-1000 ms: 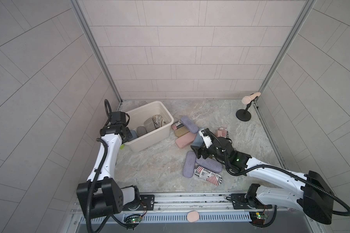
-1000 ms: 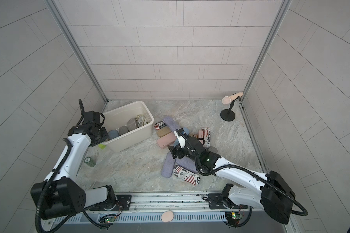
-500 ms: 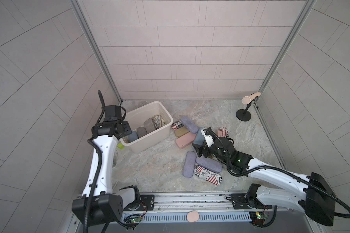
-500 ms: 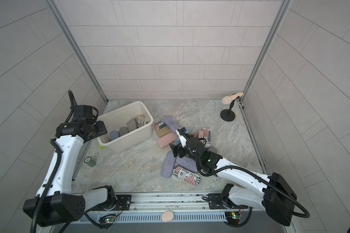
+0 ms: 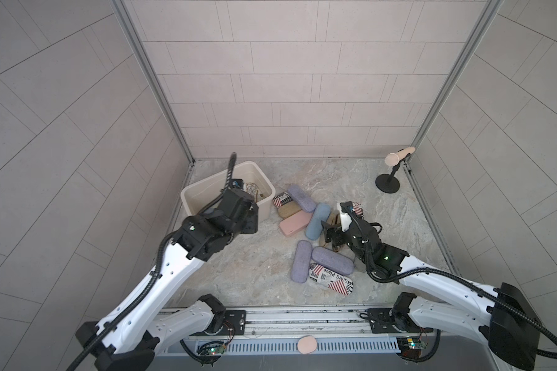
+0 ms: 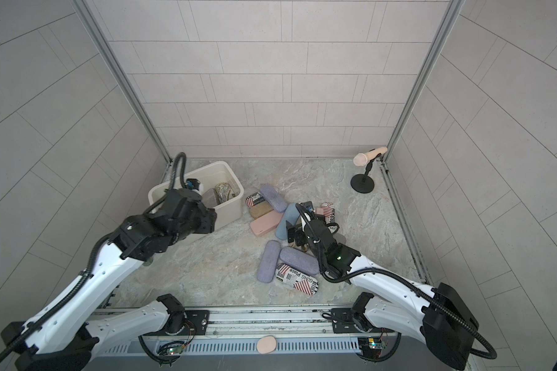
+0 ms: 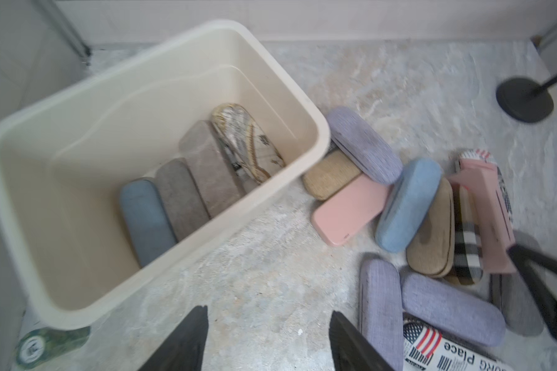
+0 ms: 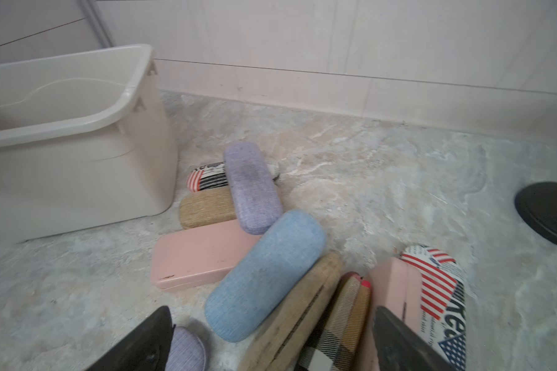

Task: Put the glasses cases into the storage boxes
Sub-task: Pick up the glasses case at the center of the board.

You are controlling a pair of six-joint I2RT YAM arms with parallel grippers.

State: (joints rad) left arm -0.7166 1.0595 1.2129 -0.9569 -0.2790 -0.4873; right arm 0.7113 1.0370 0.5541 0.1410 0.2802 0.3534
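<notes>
Step in hand: right arm picks next case.
Right gripper (image 8: 272, 310): jaws wide apart, nothing held, fingers either side of tan case (image 8: 296, 308) and plaid case (image 8: 338, 321), both on edge in pile.
Left gripper (image 7: 267, 311): jaws apart, empty, above floor near bin (image 7: 94, 135).
Four cases (image 7: 180, 196) lie side by side in bin; rest on floor beside it.
Next move, as I judge: right goes down, closes on one case only, not two; then lifts, carries over rim, releases.
</notes>
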